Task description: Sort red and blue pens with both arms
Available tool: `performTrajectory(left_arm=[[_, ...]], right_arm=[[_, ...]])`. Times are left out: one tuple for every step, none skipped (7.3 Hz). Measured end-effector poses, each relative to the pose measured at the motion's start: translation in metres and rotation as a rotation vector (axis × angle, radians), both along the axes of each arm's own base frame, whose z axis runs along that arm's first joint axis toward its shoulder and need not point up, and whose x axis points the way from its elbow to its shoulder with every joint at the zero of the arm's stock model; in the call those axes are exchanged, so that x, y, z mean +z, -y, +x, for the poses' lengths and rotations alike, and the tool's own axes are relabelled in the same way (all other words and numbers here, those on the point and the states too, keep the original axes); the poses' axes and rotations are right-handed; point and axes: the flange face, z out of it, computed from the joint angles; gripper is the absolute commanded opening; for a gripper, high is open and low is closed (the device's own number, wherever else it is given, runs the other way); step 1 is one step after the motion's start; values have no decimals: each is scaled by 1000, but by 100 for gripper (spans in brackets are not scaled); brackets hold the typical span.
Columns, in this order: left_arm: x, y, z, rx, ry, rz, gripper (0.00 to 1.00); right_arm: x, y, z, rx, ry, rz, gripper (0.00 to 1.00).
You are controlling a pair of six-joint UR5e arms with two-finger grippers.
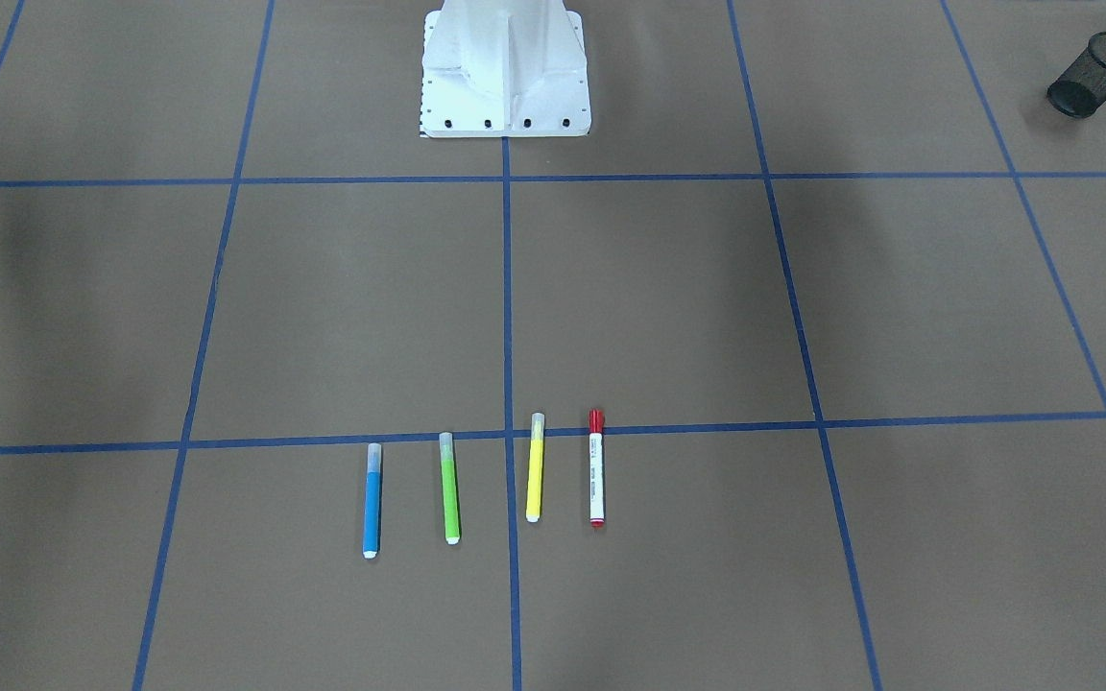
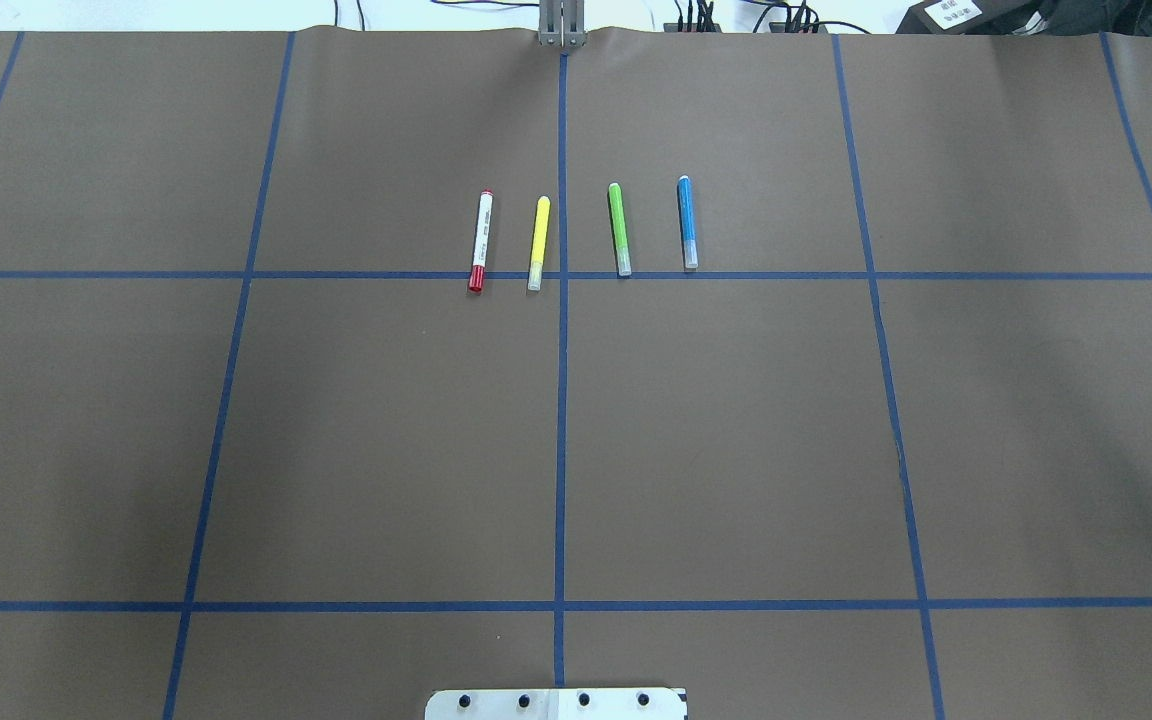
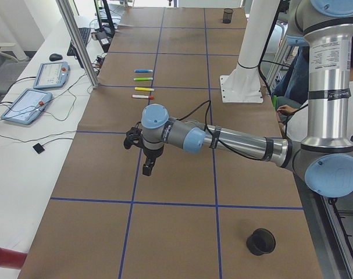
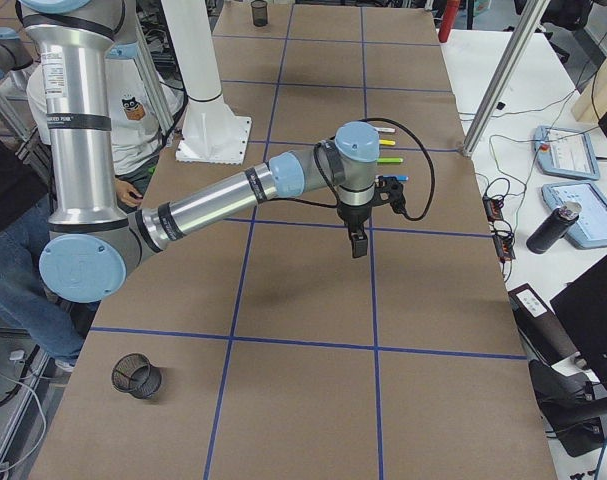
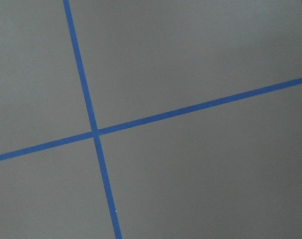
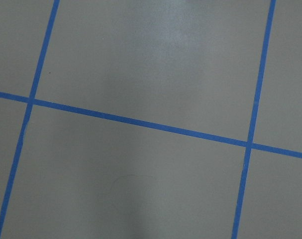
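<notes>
Four pens lie side by side on the brown table, along a blue tape line. The red pen (image 2: 480, 240) (image 1: 596, 468), white-barrelled with a red cap, is at the robot's left end of the row. At the other end lies the blue pen (image 2: 687, 221) (image 1: 372, 499). My left gripper (image 3: 147, 168) hangs over bare table well to the left of the row. My right gripper (image 4: 358, 245) hangs well to the right of the blue pen (image 4: 396, 179). I cannot tell whether either gripper is open or shut. Both wrist views show only paper and tape.
A yellow pen (image 2: 539, 242) and a green pen (image 2: 619, 228) lie between the two. A black mesh cup (image 1: 1089, 75) lies at the table's left end, another (image 4: 135, 376) at the right end. The white robot base (image 1: 505, 67) stands mid-table. People stand behind the robot.
</notes>
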Motion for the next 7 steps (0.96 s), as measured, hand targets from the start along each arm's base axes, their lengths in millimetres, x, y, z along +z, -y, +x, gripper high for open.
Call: performTrajectory(left_arm=[[0,0,0,0,0,1,99],[0,0,0,0,0,1,99],[0,0,0,0,0,2,99],[0,0,0,0,0,2,99],[0,0,0,0,0,2,99],[0,1,0,1,0,4,99],[-2,3,1,2,0,8,99]], right_arm=[[-1,-1,-10,-18,13,-6,100],[-3,-1,-20,-26,20,-19,100],[-8,0,-31,-17,26,-35,100],[-15,3,-40,2,36,-44,100],[-20,4,-44,21,46,-47,100],[-21,5,-47,34,51,-54,100],[-22,5,-49,38,53,-57,100]])
